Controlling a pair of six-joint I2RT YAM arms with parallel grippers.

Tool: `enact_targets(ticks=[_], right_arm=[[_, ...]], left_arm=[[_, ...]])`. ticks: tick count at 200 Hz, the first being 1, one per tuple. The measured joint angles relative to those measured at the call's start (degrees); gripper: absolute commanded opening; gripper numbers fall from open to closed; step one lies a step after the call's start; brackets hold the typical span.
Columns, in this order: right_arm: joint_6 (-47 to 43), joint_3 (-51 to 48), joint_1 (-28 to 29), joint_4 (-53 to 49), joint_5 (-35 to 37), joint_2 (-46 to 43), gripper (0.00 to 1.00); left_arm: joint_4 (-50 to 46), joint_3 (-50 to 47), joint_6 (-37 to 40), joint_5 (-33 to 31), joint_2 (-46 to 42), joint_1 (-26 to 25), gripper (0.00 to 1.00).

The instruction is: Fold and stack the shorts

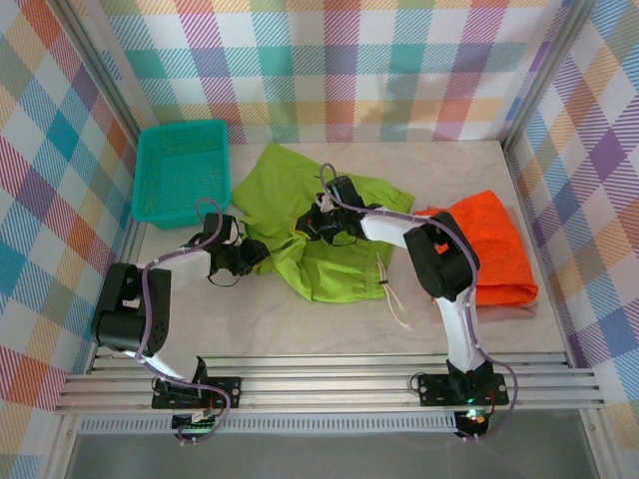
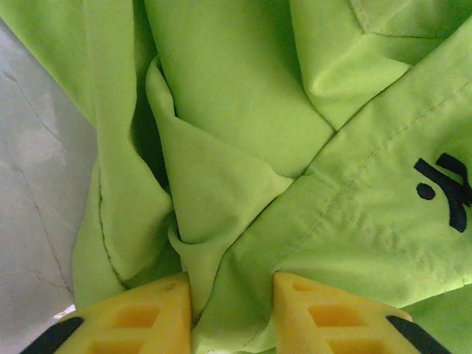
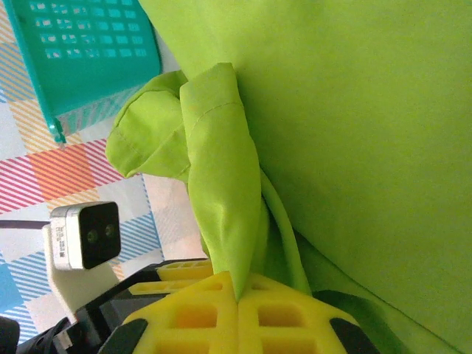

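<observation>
The teal mesh basket [image 1: 183, 172] sits far left on the bench [image 1: 300, 324]. Nearer and to its right, the left tool [image 1: 243, 257] meets the left edge of the lime green shorts [image 1: 324, 261], which lie crumpled mid-bench with their long axis roughly left to right. Its fingers [image 2: 125, 317] straddle a raised fold; whether they pinch it I cannot tell. The right tool [image 3: 237, 289], pressed together on a pleat of the same shorts, is at their far middle. The orange shorts [image 1: 491, 254] lie folded at the right, just beside them. The right arm crosses between the two and would likely obstruct stacking.
</observation>
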Motion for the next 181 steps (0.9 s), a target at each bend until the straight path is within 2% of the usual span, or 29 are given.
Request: enact_targets(ticks=[32,51,78,96,105,118,145,181], right_arm=[[0.0,0.0,0.0,-0.3,0.0,0.5,0.07],[0.0,0.0,-0.3,-0.4,0.0,0.6,0.07],[0.0,0.0,-0.3,-0.4,0.0,0.7,0.08],[0.0,0.1,-0.3,-0.4,0.0,1.0,0.08],[0.0,0.1,-0.3,-0.4,0.1,1.2,0.08],[0.0,0.1,-0.3,-0.4,0.2,1.4,0.08],[0.0,0.1,-0.3,-0.4,0.2,1.4,0.08],[0.0,0.1,-0.3,-0.4,0.2,1.4,0.08]], left_arm=[[-1.4,-0.1,-0.1,-0.2,-4.0,0.0,0.25],[-2.8,-0.1,-0.5,-0.4,-8.0,0.0,0.20],[-4.1,-0.1,-1.3,-0.1,-10.1,0.0,0.06],[-6.4,-0.1,-1.6,-0.1,-10.1,-0.1,0.05],[-7.2,-0.1,-1.6,-0.2,-10.1,-0.1,0.07],[-9.2,0.0,-1.5,-0.7,-10.2,-0.1,0.18],[-13.2,-0.1,-1.0,-2.8,-10.3,-0.1,0.32],[-12.3,-1.5,-1.0,-3.7,-10.1,-0.1,0.36]])
